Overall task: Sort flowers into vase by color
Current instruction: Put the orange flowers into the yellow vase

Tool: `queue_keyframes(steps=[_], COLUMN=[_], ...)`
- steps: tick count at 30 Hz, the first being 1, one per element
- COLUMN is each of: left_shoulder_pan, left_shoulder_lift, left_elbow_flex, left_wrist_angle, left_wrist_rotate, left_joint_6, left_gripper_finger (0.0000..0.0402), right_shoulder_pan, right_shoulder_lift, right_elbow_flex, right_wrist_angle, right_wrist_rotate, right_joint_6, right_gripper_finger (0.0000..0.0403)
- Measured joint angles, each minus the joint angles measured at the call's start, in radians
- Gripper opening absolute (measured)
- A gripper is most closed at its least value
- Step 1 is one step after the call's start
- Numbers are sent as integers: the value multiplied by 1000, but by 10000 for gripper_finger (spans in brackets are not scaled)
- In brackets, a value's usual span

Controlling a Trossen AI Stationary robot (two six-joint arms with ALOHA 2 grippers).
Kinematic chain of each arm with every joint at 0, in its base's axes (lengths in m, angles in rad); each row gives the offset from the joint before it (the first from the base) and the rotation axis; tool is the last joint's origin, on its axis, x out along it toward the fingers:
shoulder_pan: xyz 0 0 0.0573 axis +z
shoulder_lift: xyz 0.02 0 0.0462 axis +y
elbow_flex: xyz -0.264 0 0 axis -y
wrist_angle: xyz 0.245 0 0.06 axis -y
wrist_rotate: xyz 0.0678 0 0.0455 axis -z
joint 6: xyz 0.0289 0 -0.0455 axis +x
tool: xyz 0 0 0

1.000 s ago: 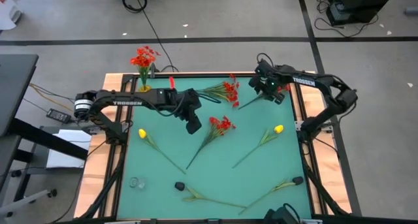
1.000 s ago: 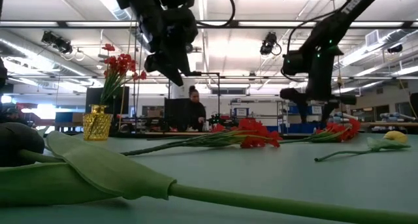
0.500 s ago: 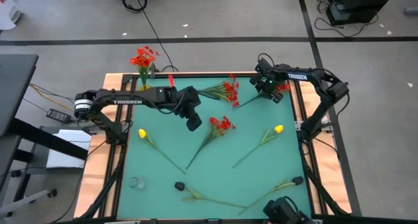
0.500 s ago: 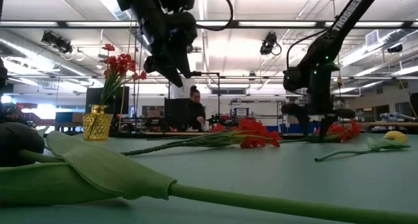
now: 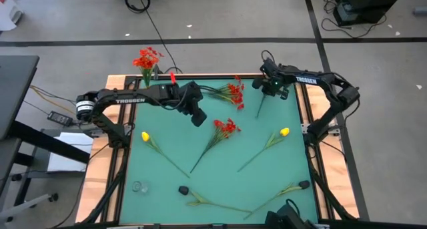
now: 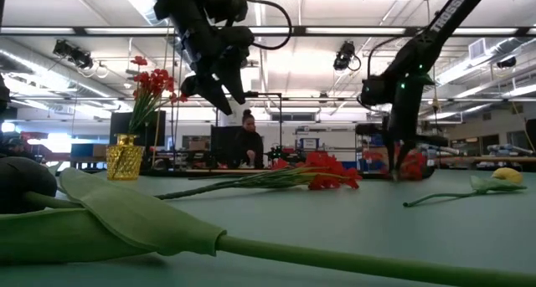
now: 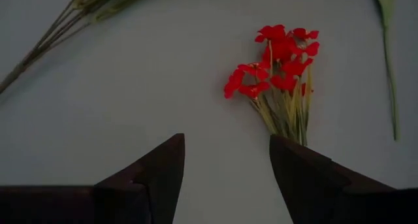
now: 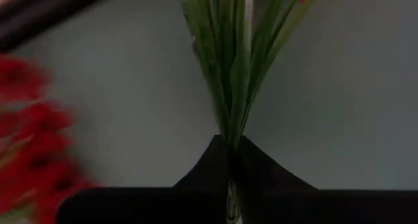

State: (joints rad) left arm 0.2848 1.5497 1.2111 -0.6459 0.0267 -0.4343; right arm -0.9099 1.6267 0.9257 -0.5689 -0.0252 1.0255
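A yellow vase (image 5: pixel 147 89) stands at the table's far left with red flowers (image 5: pixel 148 58) in it; the low view shows the vase (image 6: pixel 124 157) too. At the far right my right gripper (image 5: pixel 270 90) points down, shut on a red spray whose stem (image 5: pixel 259 110) runs toward the near edge. My left gripper (image 5: pixel 197 117) hangs open above the table. It is left of a red spray (image 7: pixel 277 54) lying flat at the centre (image 5: pixel 225 127). Another red spray (image 5: pixel 233 92) and two yellow tulips (image 5: pixel 145 136) (image 5: pixel 285 131) lie loose on the table. My right gripper pinches the spray's bundle of green stems (image 8: pixel 230 129) between its two fingers (image 8: pixel 261 165), where the bundle narrows. The fingers come from above, pointing steeply down and across the stems. The red blossoms (image 6: pixel 412 165) and the stem's free end sit at table level.
More green-stemmed flowers (image 5: pixel 213 203) (image 5: pixel 287 189) lie along the near edge, beside a dark round object (image 5: pixel 183 189) and a small clear one (image 5: pixel 138 186). The green mat has wooden borders (image 5: pixel 100 162). A person (image 6: pixel 249 140) sits in the room beyond the table.
My right gripper has sunk toward the table, rolled about its own axis and shut on the spray's stems. The spray has turned with it: its stem end has swung from slanting left to pointing at the near edge. My left gripper has drifted slightly toward the far edge, still open.
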Motion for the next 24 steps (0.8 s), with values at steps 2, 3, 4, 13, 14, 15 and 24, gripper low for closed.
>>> queue_keyframes(steps=[2, 3, 4, 13, 14, 15, 24], left_shoulder_pan=[1, 1, 1, -1, -1, -1, -3], left_shoulder_lift=[0, 0, 0, 0, 0, 0, 0], left_elbow_flex=[0, 0, 0, 0, 0, 0, 0], left_wrist_angle=[17, 29, 47, 251, 278, 309, 649], left_wrist_rotate=[1, 1, 1, 57, 58, 59, 125], left_joint_6=[0, 0, 0, -11, -22, -37, -51], left_gripper_finger=[228, 228, 228, 228, 228, 228, 228], right_shoulder_pan=[19, 29, 41, 223, 246, 270, 432], right_shoulder_lift=[-35, -57, -78, -270, -288, -306, -408], right_elbow_flex=[0, 0, 0, 1, 1, 1, 2], right_wrist_angle=[26, 46, 77, 420, 461, 505, 768], right_wrist_rotate=[-17, -32, -47, -176, -179, -182, -219], right_joint_6=[-33, -58, -80, -298, -314, -329, -509], right_gripper_finger=[29, 34, 38, 19, 19, 19, 19])
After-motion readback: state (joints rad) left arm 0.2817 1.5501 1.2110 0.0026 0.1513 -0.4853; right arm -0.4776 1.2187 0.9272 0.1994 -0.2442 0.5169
